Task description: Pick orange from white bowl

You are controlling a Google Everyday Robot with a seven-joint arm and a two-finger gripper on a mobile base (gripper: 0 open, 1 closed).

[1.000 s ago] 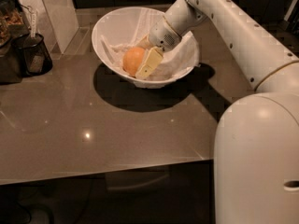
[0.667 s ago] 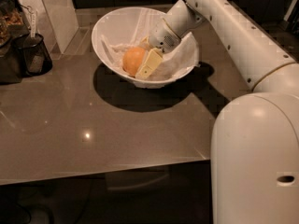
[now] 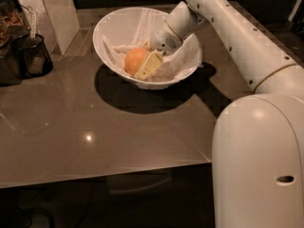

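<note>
The white bowl [image 3: 114,27] stands on the dark glossy table, at the back centre, with thin white paper lining inside it. The orange [image 3: 134,60] lies in the bowl near its front wall. My gripper [image 3: 144,68] reaches down into the bowl from the right. It sits right against the orange's right side, touching it. The far side of the orange is hidden behind the fruit. The white arm stretches from the lower right up to the bowl.
A dark wire basket [image 3: 32,56] and other dark items stand at the left edge of the table [image 3: 95,137]. A pale upright panel [image 3: 54,8] stands behind them, left of the bowl. The table's front edge runs across the lower part of the view.
</note>
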